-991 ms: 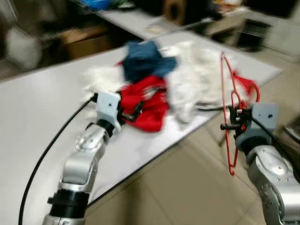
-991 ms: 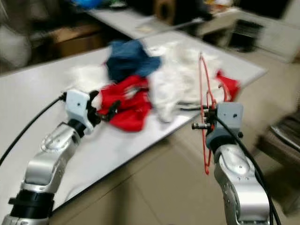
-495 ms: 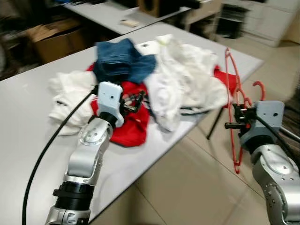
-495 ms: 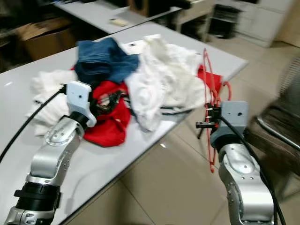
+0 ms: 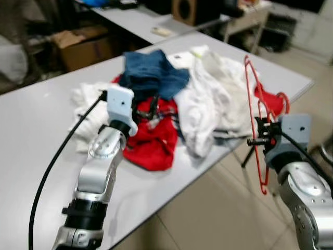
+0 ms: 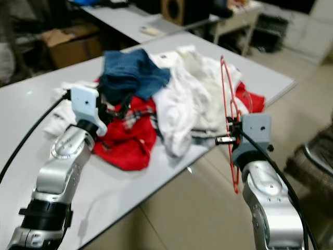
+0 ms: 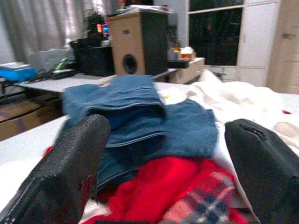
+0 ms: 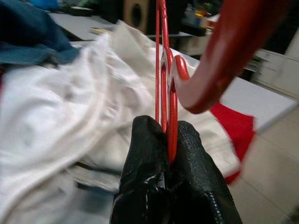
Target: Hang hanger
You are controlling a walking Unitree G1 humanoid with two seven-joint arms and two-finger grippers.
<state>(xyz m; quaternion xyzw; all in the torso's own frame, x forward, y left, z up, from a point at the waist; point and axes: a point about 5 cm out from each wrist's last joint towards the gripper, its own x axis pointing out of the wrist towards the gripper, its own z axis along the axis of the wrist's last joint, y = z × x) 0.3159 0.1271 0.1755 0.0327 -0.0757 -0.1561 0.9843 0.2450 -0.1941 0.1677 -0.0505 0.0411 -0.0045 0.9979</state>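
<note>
Right gripper point(image 5: 258, 139): pinching the thin wire of the red hanger point(image 5: 254, 112), its black fingers point(image 8: 145, 177) pressed together on it, out past the table's edge.
Hanger: standing nearly upright in the grip, its hook point(image 5: 281, 99) curling to the robot's right, off the clothes pile.
Step in hand: carrying the hanger toward a place to hang it, most likely; no rail or rod is appearing among these views.
Doing it well: keeping the pinch firm so the wire is not twisting, and keeping the hook free to catch a rail.
Right arm: bending at the elbow, wrist level, over the tiled floor point(image 5: 208, 208).
Left gripper point(image 5: 145, 113): hovering with fingers spread wide above the red garment point(image 5: 156, 140) and blue jeans point(image 7: 140, 112) on the white table point(image 5: 36, 120).
</note>
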